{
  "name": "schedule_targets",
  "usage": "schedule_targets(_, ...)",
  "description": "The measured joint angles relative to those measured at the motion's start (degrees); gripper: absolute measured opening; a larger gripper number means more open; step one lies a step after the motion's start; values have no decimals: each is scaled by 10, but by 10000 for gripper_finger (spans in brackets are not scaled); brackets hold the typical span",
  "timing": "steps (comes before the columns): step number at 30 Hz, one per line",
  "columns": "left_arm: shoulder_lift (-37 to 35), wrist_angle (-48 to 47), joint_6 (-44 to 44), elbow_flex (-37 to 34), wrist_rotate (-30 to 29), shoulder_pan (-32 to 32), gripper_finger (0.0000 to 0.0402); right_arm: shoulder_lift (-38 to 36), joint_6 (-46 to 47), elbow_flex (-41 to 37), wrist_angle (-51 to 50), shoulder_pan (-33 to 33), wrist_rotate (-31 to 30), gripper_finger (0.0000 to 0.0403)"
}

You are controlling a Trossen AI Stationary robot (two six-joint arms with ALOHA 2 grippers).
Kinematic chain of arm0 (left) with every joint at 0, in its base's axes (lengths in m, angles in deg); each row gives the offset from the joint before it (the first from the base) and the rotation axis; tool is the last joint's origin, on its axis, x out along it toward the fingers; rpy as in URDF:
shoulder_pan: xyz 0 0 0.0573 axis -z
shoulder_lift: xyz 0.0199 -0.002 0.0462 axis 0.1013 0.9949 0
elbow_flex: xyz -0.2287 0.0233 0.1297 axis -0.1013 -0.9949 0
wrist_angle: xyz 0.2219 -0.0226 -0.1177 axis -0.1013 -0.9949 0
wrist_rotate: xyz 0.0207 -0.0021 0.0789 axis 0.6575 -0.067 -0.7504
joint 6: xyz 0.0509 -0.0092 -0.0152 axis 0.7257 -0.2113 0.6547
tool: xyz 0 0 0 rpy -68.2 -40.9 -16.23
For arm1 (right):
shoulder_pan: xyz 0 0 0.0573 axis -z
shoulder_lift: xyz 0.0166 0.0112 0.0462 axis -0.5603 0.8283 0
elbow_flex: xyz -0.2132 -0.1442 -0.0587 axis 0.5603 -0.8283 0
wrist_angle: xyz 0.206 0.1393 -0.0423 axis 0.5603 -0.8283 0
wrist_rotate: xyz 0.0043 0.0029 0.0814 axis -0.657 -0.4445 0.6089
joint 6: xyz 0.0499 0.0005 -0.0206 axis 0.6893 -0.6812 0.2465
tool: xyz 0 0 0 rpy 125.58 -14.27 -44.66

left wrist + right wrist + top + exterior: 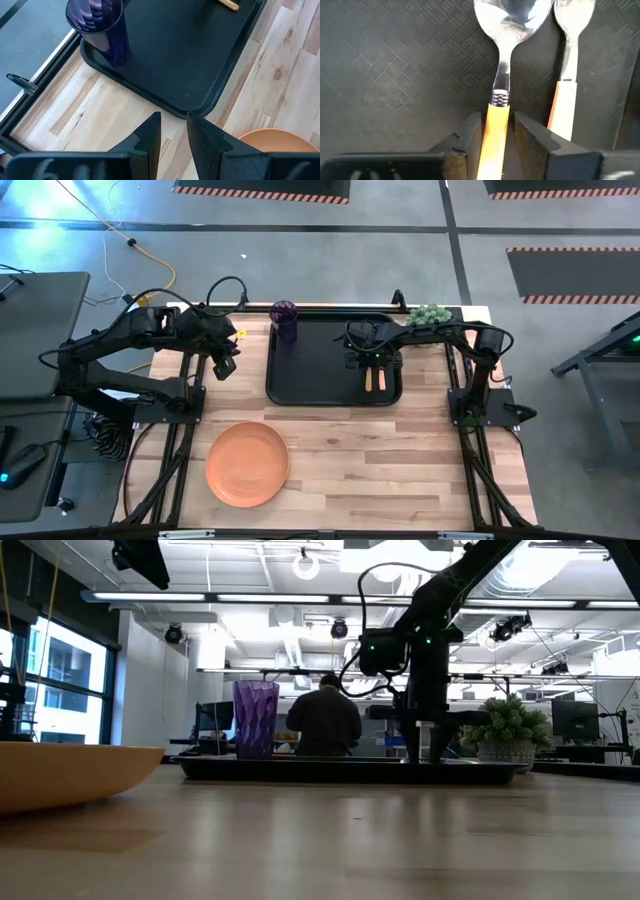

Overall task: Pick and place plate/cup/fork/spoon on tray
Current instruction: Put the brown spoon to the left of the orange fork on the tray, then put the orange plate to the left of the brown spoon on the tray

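Right gripper [495, 135] was down over the tray's [310, 370] right side, fingers [470, 132] drawn in close on either flank of the spoon's [502, 75] orange handle, pinching it or just about, with the spoon lying flat on the black surface. The fork [567, 75] lay just beside it, parallel, tines pointing the same way as the bowl. That closeness only came through in the right wrist view; from the high view the two showed as little more than a pair of orange handles [375, 379] under the arm.

Left gripper [172, 135] hung off the tray's left edge over bare table [400, 450], fingers [150, 135] nearly together with a thin gap, holding nothing. Its wrist view caught the cup [97, 25] standing upright in the tray's corner, and the rim of the plate [272, 137] on the wood nearby.

The low view alone showed a person [323, 720] seated beyond the table; the green plant [510, 725], just right of the tray, showed in the high view too.

Count: one tray, one cup, one spoon, one fork, and one plate [247, 463], which sat on the table well short of the tray, toward the front left
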State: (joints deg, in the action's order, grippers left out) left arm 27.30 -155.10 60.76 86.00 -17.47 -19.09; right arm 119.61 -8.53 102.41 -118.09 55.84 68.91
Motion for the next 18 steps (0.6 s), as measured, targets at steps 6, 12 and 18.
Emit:
schedule_targets(6,0,0,0,0,0,0,85,0,-3,0,-2,0,0,122)
schedule_targets(12,0,0,0,0,0,0,85,0,-2,0,-6,0,5,123)
schedule_targets(18,0,0,0,0,0,0,85,0,-3,6,-29,0,6,123)
